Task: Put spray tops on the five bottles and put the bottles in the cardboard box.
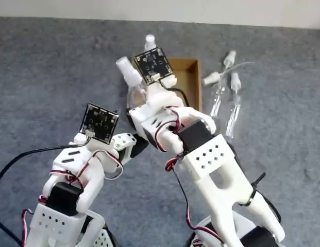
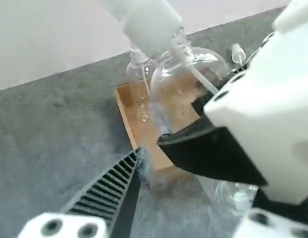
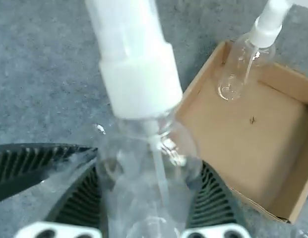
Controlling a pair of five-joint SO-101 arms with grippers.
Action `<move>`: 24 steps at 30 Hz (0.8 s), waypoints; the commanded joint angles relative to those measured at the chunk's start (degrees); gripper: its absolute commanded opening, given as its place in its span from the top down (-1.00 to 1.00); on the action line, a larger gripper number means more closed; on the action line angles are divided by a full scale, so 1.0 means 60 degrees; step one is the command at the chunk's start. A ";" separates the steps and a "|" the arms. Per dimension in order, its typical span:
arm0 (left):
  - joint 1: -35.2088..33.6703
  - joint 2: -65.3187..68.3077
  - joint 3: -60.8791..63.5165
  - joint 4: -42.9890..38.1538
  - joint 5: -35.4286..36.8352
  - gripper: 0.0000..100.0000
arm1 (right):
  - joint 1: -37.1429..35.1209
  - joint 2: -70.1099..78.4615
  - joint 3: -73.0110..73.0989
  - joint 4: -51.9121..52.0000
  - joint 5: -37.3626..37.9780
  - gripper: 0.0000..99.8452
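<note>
Clear plastic fills the right gripper (image 3: 144,197): its ribbed black fingers (image 3: 211,198) are closed on either side of a see-through bottle (image 3: 139,158), pinching it around the body. A white spray top (image 3: 136,64) sits on the bottle's neck, and its thin tube runs down inside.

From the high view, the held bottle is just beside the cardboard box (image 1: 191,77), on the box's left and outside its walls, over the grey carpet (image 1: 46,77). The bottle is tilted, its top leaning away from the box. The right arm stretches forward across the middle of the scene and hides part of the box.

One capped bottle (image 3: 240,74) stands inside the box, against its far wall. The rest of the brown floor is bare.

The left gripper (image 1: 135,146) is raised, close beside the held bottle and at about the right gripper's height. It is near or touching the bottle, and its fingers are spread.

More clear bottles (image 1: 232,113) with white tops lie flat on the carpet on the other side of the box, close together and apart from both arms. How many there are is hard to make out.
</note>
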 commanded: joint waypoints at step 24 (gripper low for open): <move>-0.0300 0.0081 0.0886 -0.0703 -0.0410 0.48 | 0.3158 0.1692 -0.0930 -0.4505 0.0938 0.99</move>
